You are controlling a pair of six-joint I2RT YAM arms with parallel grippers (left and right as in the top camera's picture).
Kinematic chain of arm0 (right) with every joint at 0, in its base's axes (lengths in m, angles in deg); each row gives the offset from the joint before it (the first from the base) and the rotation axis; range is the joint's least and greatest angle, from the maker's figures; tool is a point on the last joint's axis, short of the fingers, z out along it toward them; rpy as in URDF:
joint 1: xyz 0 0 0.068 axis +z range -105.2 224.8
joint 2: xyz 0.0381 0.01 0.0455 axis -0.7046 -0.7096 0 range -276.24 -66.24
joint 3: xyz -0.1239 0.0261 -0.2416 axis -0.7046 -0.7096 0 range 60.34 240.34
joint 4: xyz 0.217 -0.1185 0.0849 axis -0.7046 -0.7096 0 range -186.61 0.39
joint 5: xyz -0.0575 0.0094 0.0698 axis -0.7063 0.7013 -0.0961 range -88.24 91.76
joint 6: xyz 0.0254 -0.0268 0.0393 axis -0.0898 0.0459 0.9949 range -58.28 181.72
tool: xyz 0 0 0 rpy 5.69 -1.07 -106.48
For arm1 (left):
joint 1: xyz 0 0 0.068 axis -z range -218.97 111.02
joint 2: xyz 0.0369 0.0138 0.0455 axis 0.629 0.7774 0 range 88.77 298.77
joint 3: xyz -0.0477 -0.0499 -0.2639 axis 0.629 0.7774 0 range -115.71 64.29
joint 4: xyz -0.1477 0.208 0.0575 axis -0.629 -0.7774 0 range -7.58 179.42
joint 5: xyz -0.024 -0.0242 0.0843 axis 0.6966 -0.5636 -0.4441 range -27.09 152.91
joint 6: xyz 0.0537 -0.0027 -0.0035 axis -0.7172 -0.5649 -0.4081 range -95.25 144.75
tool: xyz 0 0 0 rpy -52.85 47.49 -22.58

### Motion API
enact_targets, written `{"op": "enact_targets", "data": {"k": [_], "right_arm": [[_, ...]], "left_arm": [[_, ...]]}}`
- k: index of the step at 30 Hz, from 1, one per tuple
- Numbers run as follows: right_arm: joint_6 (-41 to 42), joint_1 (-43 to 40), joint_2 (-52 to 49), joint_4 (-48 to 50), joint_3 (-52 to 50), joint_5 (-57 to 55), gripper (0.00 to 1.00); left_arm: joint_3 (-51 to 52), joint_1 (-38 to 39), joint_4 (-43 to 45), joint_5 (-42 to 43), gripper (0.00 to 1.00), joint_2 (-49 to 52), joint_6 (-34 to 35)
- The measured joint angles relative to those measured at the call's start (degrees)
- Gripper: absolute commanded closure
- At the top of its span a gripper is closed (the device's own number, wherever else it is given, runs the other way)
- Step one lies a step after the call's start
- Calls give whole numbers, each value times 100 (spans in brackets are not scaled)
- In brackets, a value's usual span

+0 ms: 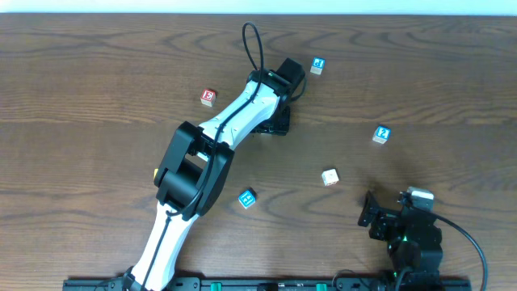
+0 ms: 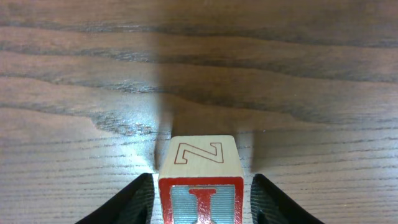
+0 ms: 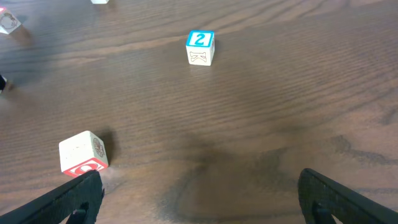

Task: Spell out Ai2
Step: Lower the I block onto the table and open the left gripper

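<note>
A wooden letter block (image 2: 200, 180) with a red I on top and a Z on its side stands on the table between the fingers of my left gripper (image 2: 202, 190). The fingers flank it with a narrow gap on each side, so the gripper is open. In the overhead view the left gripper (image 1: 272, 123) hides this block. The blue "2" block (image 1: 381, 134) lies right of centre and also shows in the right wrist view (image 3: 199, 47). My right gripper (image 3: 202, 199) is wide open and empty, raised at the front right (image 1: 373, 212).
A beige block with a red face (image 1: 329, 177) lies near the right gripper's left finger (image 3: 83, 152). A blue block (image 1: 246, 198) lies beside the left arm, another blue block (image 1: 317, 65) at the back, and a red block (image 1: 208, 97) at back left.
</note>
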Motion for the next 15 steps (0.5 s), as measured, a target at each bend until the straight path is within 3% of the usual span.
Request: {"op": "enact_targets", "data": {"k": [2, 7, 15], "right_arm": [[0, 0, 0, 0, 0, 0, 1], [0, 0, 0, 0, 0, 0, 1], [0, 0, 0, -2, 0, 2, 1]], "left_arm": [[0, 0, 26, -4, 37, -2, -52], [-76, -11, -33, -9, 30, 0, -330], [-1180, -20, -387, -361, 14, 0, -804]]}}
